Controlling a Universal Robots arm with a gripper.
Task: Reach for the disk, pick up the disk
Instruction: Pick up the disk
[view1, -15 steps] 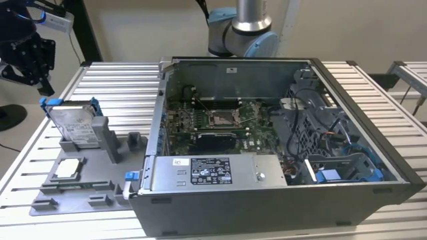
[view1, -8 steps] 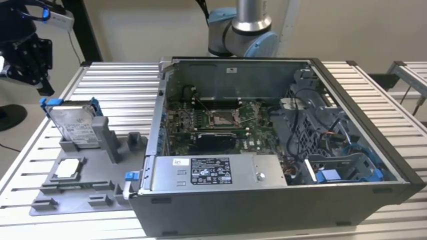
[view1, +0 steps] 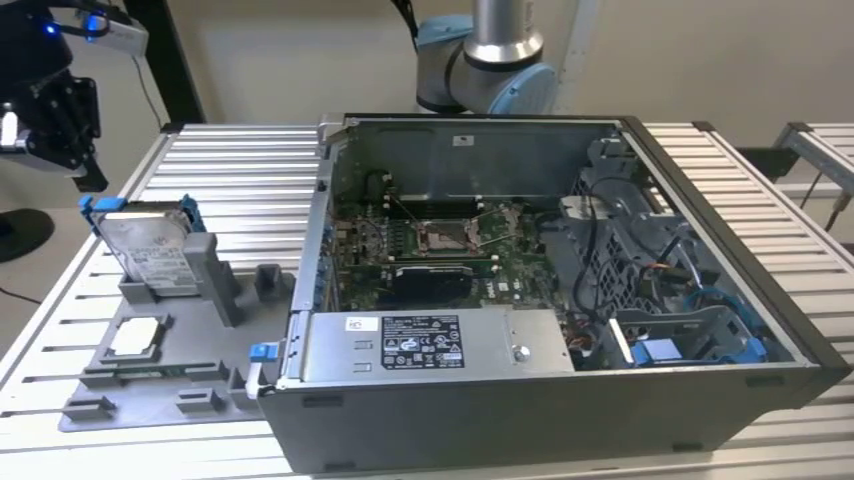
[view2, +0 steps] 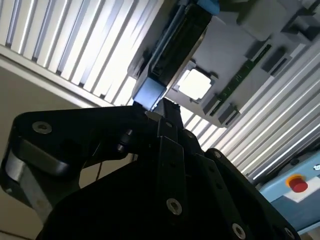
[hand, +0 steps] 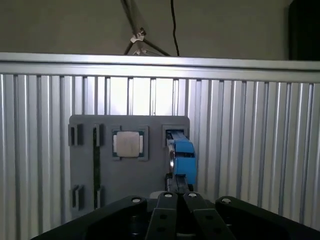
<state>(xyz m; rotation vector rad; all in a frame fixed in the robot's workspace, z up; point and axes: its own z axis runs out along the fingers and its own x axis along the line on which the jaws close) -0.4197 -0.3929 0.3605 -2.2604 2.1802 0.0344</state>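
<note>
The disk (view1: 147, 250) stands upright in a slot of the grey fixture plate (view1: 200, 340), on the exterior view's left. It is a silver drive with a white label, framed by a blue carrier. My black gripper (view1: 91, 175) hangs just above and beyond the disk's upper corner, apart from it. In the first wrist view the disk (hand: 182, 155) shows edge-on as a blue strip, just past my gripper (hand: 177, 196). The second wrist view has the disk's blue corner (view2: 148, 94) close to my gripper (view2: 162, 107). The fingers are shut together with nothing between them.
A small silver-white square chip (view1: 138, 337) lies in a recess of the fixture plate, beside the disk. An open computer case (view1: 534, 300) fills the middle of the slatted metal table (view1: 240, 170). A red button (view2: 298, 185) is in the second wrist view.
</note>
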